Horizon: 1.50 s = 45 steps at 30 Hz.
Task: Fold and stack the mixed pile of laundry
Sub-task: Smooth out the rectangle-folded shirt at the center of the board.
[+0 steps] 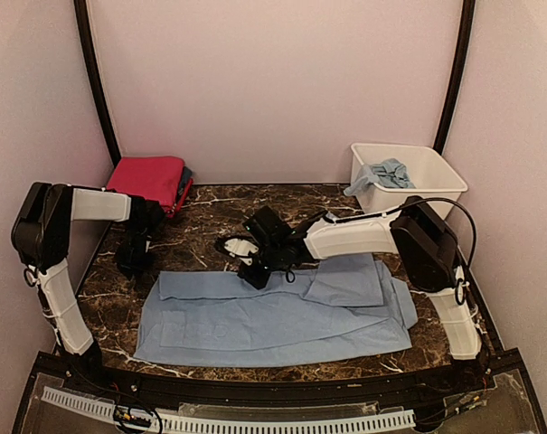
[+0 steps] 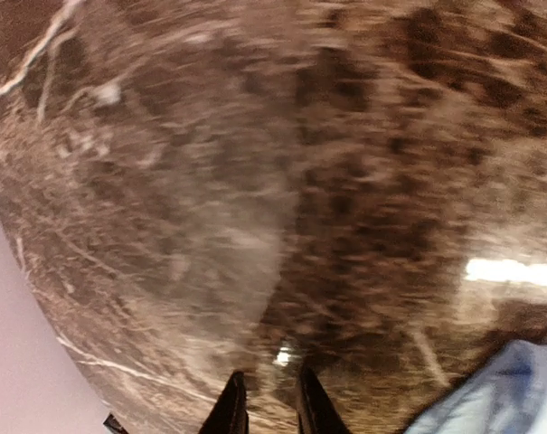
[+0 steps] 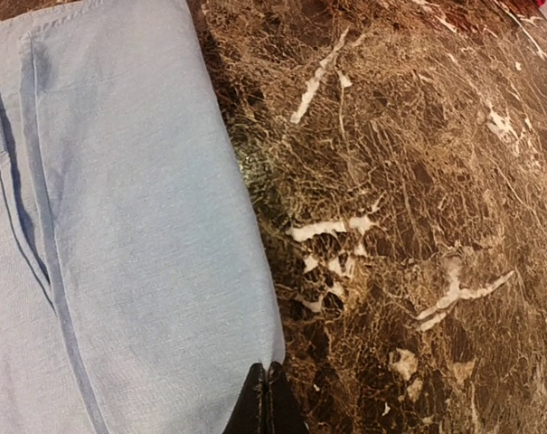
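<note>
One white tub (image 1: 391, 193) behind; right claw (image 3: 267, 384) together by trousers (image 1: 255, 316), left claw (image 2: 269, 393) slightly apart.

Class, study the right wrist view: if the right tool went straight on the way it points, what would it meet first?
Most likely the edge of the pale blue trousers: the shut right tool points right at it. Depth is unclear, so it might land on the marble table just beside.

The dark marble table (image 1: 210, 203) carries pale blue trousers (image 1: 255, 321) spread flat at lower centre, a folded magenta-pink garment (image 1: 151, 179) at upper left and a white tub (image 1: 440, 170) at upper right.
</note>
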Tool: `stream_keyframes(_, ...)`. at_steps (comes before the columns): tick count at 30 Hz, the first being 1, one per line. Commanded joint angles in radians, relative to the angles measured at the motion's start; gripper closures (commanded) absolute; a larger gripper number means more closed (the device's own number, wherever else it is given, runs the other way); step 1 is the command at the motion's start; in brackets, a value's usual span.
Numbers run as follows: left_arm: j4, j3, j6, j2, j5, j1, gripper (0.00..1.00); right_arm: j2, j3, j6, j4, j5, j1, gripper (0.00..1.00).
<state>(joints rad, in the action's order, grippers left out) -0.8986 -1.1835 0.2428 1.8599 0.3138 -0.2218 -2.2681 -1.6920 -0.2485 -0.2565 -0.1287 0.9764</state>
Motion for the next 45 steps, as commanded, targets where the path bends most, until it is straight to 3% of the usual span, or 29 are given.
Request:
stream_keyframes(1,-0.071,-0.045,0.021,-0.007,0.135,0.062,0.82,0.053,0.023,0.018,0.044,0.013,-0.010,1.00)
stream_keyframes(4,-0.020,-0.060,0.021,-0.053,0.072,0.066,0.82,0.040,0.001,0.021,0.042,-0.004,-0.010,1.00)
stream_keyframes(8,0.101,-0.047,0.008,-0.225,-0.161,0.065,0.72,0.012,-0.069,0.035,0.025,0.012,-0.011,1.00)
stream_keyframes(12,0.171,-0.045,-0.003,-0.316,-0.229,0.065,0.64,-0.085,-0.209,0.036,-0.054,0.068,-0.021,1.00)
stream_keyframes(15,0.218,-0.039,-0.019,-0.358,-0.344,0.062,0.56,-0.106,-0.262,0.059,-0.104,0.053,-0.029,0.68)
stream_keyframes(18,0.290,-0.008,-0.014,-0.395,-0.474,0.038,0.43,-0.030,-0.203,0.106,-0.090,0.024,-0.037,0.36)
stream_keyframes(20,0.321,0.011,-0.012,-0.394,-0.506,0.002,0.41,0.050,-0.141,0.138,-0.072,-0.006,-0.048,0.29)
stream_keyframes(26,0.334,0.038,0.015,-0.287,-0.521,-0.120,0.49,0.266,0.089,0.227,-0.079,-0.113,-0.110,0.29)
stream_keyframes(29,0.306,0.039,0.023,-0.217,-0.492,-0.157,0.53,0.324,0.198,0.259,-0.107,-0.112,-0.139,0.35)
stream_keyframes(35,0.234,0.060,0.021,-0.158,-0.399,-0.163,0.66,0.381,0.396,0.344,-0.106,-0.126,-0.156,0.46)
stream_keyframes(45,0.148,0.024,-0.028,-0.044,-0.237,-0.162,0.68,0.438,0.616,0.425,-0.050,-0.226,-0.132,0.52)
